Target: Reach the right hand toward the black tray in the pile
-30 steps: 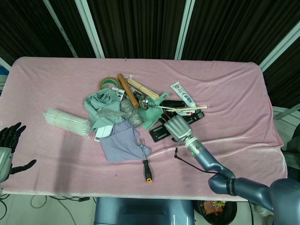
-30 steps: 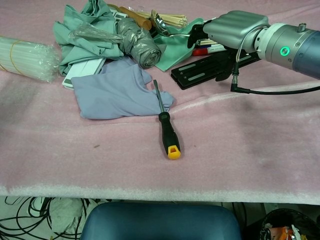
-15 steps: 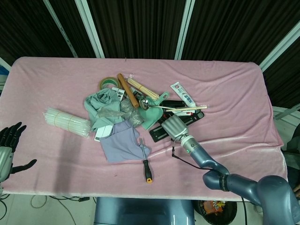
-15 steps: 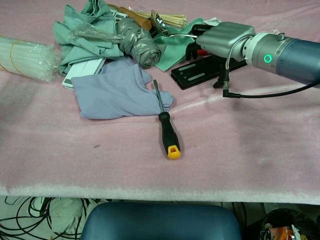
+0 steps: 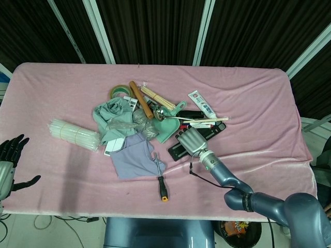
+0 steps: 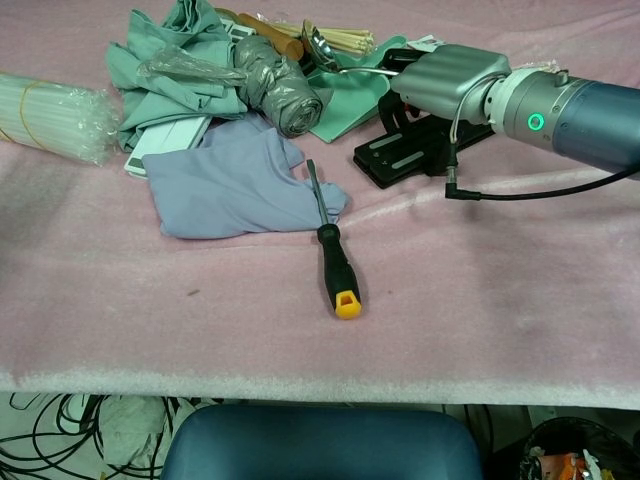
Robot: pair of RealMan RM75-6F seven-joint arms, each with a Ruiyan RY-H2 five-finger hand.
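Note:
The black tray [image 5: 177, 151] lies at the right edge of the pile, a long flat bar with silver slots, partly under my right hand [image 5: 190, 140]. The hand lies flat over the tray's middle with its fingers close together and pointing toward the pile. In the chest view the fingers [image 6: 388, 112] curve down onto the black tray [image 6: 400, 160], touching its far side without closing around it. My left hand [image 5: 10, 157] hangs off the table's left front edge, fingers apart, holding nothing.
A yellow-and-black screwdriver [image 5: 161, 181] lies in front of the pile beside a lavender cloth [image 5: 132, 155]. A green dustpan [image 5: 168, 129], a metal ladle [image 5: 165, 114], pens and a toothpaste tube [image 5: 200, 103] crowd the tray's far side. A straw bundle [image 5: 74, 134] lies to the left.
My right hand slid forward over the tray and settled lower on it. The tray's near end shifted slightly to the right. The left hand stayed still.

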